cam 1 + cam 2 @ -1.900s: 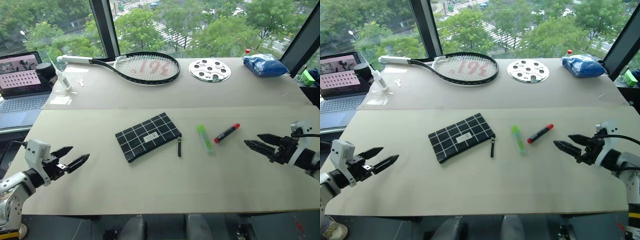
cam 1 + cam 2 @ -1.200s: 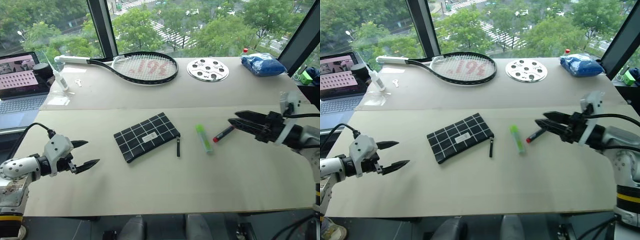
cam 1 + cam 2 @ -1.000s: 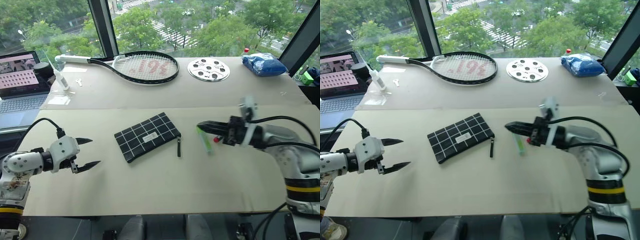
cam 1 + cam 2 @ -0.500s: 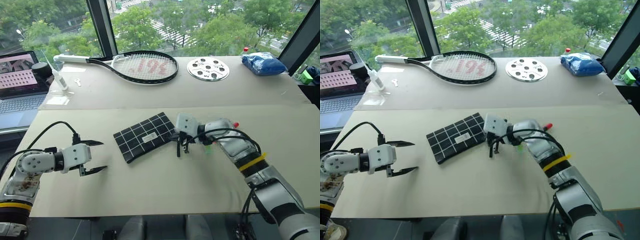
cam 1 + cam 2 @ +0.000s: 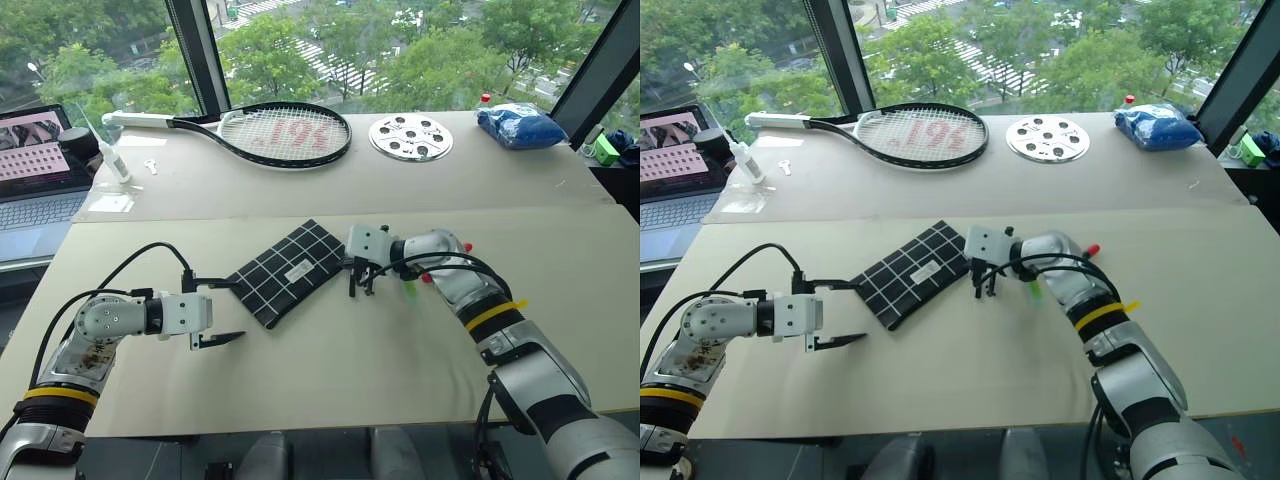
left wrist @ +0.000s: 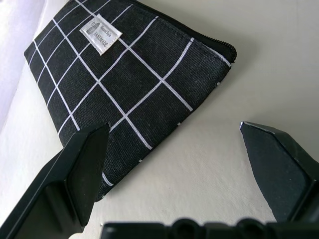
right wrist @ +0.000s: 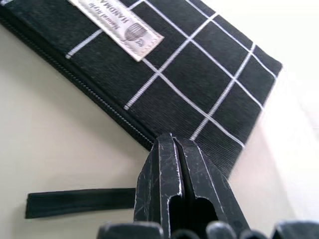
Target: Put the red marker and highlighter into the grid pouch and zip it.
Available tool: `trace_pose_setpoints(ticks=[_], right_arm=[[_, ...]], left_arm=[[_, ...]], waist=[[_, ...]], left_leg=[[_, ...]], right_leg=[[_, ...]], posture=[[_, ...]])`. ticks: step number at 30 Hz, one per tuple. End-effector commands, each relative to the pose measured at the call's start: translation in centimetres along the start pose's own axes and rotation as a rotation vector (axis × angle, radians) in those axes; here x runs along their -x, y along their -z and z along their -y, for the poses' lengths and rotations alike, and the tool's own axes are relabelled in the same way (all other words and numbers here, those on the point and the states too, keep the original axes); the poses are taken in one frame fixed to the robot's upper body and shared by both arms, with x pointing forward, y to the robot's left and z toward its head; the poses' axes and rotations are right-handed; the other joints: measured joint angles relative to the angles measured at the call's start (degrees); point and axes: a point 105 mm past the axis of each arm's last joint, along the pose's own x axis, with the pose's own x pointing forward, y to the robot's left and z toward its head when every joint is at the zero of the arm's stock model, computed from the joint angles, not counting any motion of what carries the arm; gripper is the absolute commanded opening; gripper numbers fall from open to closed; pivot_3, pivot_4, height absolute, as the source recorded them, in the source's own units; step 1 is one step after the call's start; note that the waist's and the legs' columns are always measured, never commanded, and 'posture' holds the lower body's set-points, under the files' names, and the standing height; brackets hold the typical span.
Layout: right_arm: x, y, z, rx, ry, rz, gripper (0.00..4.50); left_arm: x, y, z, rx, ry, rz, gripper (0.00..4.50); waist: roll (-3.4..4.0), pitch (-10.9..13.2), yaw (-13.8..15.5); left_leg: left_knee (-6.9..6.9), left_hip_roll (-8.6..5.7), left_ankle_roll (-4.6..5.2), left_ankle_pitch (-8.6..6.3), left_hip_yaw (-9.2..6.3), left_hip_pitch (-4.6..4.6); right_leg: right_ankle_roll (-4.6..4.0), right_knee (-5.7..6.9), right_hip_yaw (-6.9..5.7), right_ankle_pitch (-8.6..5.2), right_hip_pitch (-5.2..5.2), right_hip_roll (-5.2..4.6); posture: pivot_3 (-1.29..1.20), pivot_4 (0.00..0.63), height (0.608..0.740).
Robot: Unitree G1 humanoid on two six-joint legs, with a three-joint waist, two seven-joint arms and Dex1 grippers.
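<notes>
Right wrist view: right pincer (image 7: 175,164) clamped tight, fingertips at the zipper edge of the grid pouch (image 7: 189,74), the pull strap (image 7: 75,201) lying loose just beside them; cannot tell whether the tips pinch the slider or merely press at it. Left pincer (image 5: 222,311) spread wide, hovering just beside the pouch's near corner, holding nothing.

Progress, by my reading: early. Zipper looks closed along the visible edge, so the pouch must be opened first. Nothing is inside yet. Highlighter (image 5: 409,288) and red marker (image 5: 436,273) lie on the desk (image 5: 330,380) just past the right forearm, mostly hidden by it. Left to do: open the pouch, load both pens, zip.

Surroundings: pouch lies at mid-desk, tilted on a diagonal. Along the far side, well apart from the work: a tennis racket (image 5: 270,133), a round white disc with holes (image 5: 410,137), a blue bag (image 5: 520,125). Laptop (image 5: 40,170) at far left, a small bottle (image 5: 108,160) near it.

Obstacles: none on the desk between pouch and pens. The right arm itself covers the pens.
</notes>
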Motion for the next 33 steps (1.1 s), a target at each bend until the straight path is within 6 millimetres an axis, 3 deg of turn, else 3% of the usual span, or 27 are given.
trace_pose_setpoints(ticks=[1,4,9,17,33], right_arm=[[0.3,-1.3,1.3,-0.014,0.041,0.041,0.08],[-0.1,-0.2,0.8,-0.006,0.036,0.001,0.08],[-0.5,-0.5,0.6,-0.025,0.034,0.017,0.08],[-1.0,0.3,2.1,-0.036,0.128,-0.037,0.08],[-1.1,0.8,1.2,-0.052,0.111,-0.048,0.08]], left_arm=[[-1.0,-0.1,0.1,-0.039,0.015,0.004,4.5],[-2.1,-0.8,0.0,-0.049,-0.002,0.036,4.5],[-3.3,-1.5,0.2,-0.057,-0.03,0.057,4.5],[-3.8,-1.6,0.8,-0.062,-0.043,0.054,4.5],[-8.0,-2.7,0.5,-0.106,-0.109,0.07,4.5]], waist=[[0.0,0.0,0.0],[0.01,0.0,0.3],[0.01,0.0,0.3],[0.01,0.0,0.2],[0.08,-0.1,0.6]], left_leg=[[0.0,0.0,0.0,0.0,0.0,0.0],[0.02,0.0,0.0,0.0,0.01,0.0],[0.02,-0.01,-0.01,0.01,0.03,0.0],[0.01,0.0,-0.01,0.01,0.03,0.01],[0.05,-0.01,-0.05,0.03,0.03,0.05]], right_leg=[[-0.01,0.01,0.0,0.0,0.0,0.0],[-0.01,0.01,0.0,0.0,0.01,-0.01],[-0.01,0.02,0.0,0.01,0.0,-0.01],[-0.01,0.02,0.01,0.01,-0.01,-0.01],[-0.02,0.02,0.0,0.02,0.1,-0.02]], posture=[[0.0,0.15,0.74],[0.0,0.15,0.74],[0.0,0.15,0.74],[0.0,0.15,0.74],[0.0,0.15,0.74]])
